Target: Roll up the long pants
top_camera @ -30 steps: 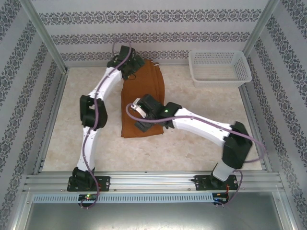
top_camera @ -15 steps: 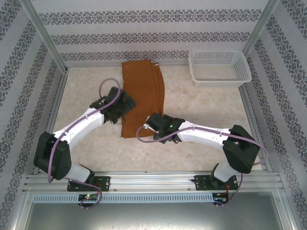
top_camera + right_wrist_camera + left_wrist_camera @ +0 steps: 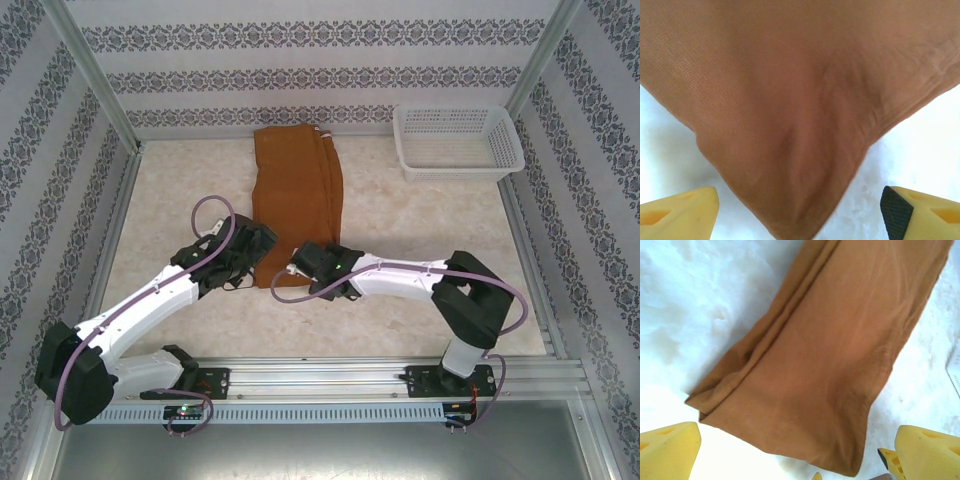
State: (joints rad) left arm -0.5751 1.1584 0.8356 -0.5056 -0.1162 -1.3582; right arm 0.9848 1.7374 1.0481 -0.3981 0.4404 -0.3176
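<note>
overhead, long pants (image 3: pixel 298 200) flat near basket (image 3: pixel 460 165), close-up, layered hem (image 3: pixel 790 447)

The long pants (image 3: pixel 297 200) lie flat, not rolled
They are rust-brown cloth, folded into one long strip. The strip lies on the pale tabletop (image 3: pixel 420 300), from its far edge down to the middle. Its near end is flat and a bit wrinkled.

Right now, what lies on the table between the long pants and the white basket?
Nothing lies there. The stretch of table between the long pants and the white basket is bare, as seen in the top external view.
</note>
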